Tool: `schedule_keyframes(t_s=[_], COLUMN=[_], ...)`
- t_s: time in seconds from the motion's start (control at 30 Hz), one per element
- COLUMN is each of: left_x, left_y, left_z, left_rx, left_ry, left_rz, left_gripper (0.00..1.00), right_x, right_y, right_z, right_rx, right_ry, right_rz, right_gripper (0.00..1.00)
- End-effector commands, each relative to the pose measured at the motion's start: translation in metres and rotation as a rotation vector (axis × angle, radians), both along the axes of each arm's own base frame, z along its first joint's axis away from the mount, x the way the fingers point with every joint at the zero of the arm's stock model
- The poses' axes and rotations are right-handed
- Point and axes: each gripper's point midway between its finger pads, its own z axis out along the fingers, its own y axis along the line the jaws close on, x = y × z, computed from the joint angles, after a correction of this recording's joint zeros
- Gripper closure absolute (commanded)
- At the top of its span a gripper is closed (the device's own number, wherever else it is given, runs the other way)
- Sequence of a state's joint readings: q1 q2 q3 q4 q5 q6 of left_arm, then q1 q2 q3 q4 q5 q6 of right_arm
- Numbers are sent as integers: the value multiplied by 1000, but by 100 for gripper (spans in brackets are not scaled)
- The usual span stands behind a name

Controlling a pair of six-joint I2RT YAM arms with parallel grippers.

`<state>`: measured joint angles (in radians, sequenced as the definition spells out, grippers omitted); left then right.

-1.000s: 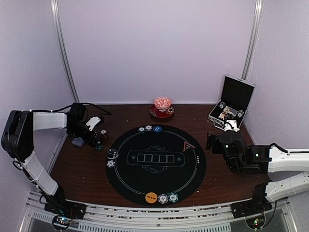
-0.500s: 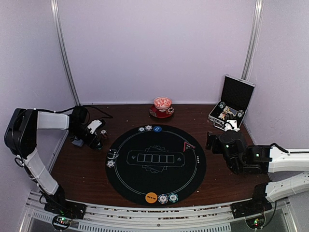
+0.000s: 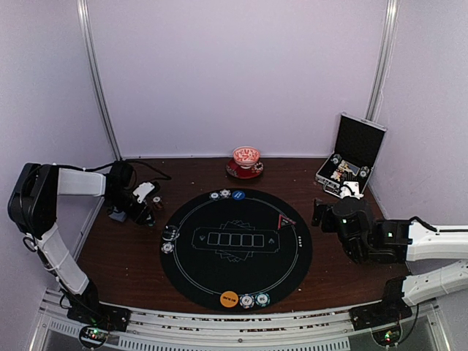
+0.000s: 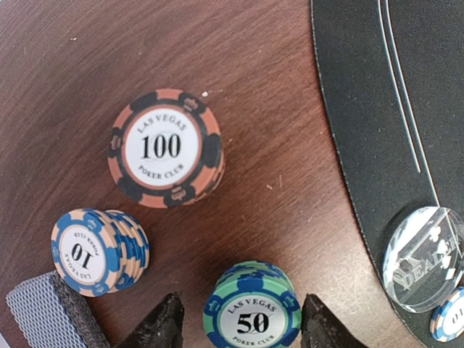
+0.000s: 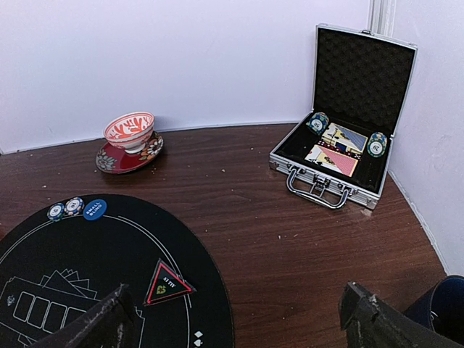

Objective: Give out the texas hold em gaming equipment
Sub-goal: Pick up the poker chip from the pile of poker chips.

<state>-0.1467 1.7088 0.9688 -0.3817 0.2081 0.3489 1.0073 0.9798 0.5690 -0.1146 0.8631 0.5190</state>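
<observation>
Our left pincer (image 4: pixel 240 323) straddles the green 50 chip stack (image 4: pixel 252 310) on the bare worktop (image 4: pixel 72 58), left of the mat (image 4: pixel 377 109), with a gap at one finger, unclenched. Our right pincer (image 5: pixel 235 322) hangs released, empty.

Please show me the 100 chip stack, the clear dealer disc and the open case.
100 chip stack (image 4: pixel 161 147), left wrist view, on the white label of the top chip.
clear dealer disc (image 4: pixel 424 261), left wrist view, on its lettered face.
open case (image 5: pixel 360 69), right wrist view, on the foam inside its lid.
</observation>
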Motion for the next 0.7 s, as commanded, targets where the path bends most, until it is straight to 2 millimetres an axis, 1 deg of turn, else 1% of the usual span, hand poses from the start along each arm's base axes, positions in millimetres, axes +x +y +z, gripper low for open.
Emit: schedule_keyframes(t_s=[0.0, 0.27, 0.47, 0.53, 0.67], left_x=[4, 2, 1, 2, 1], left_y=[-2, -2, -3, -3, -3], left_z=[2, 1, -4, -4, -5], left_rx=[-23, -24, -24, -24, -25], left_ry=[-25, -18, -7, -5, -1], left_rz=[-8, -10, -14, -14, -14], left_gripper=[44, 48, 48, 51, 54], right_x=[1, 1, 1, 1, 1], right_y=[-2, -2, -1, -2, -1], right_z=[7, 7, 7, 7, 6], right_rx=[11, 10, 9, 11, 9], right_ry=[-14, -14, -13, -14, -13], right_rz=[-4, -3, -3, -4, -3], right_gripper=[0, 0, 0, 0, 0])
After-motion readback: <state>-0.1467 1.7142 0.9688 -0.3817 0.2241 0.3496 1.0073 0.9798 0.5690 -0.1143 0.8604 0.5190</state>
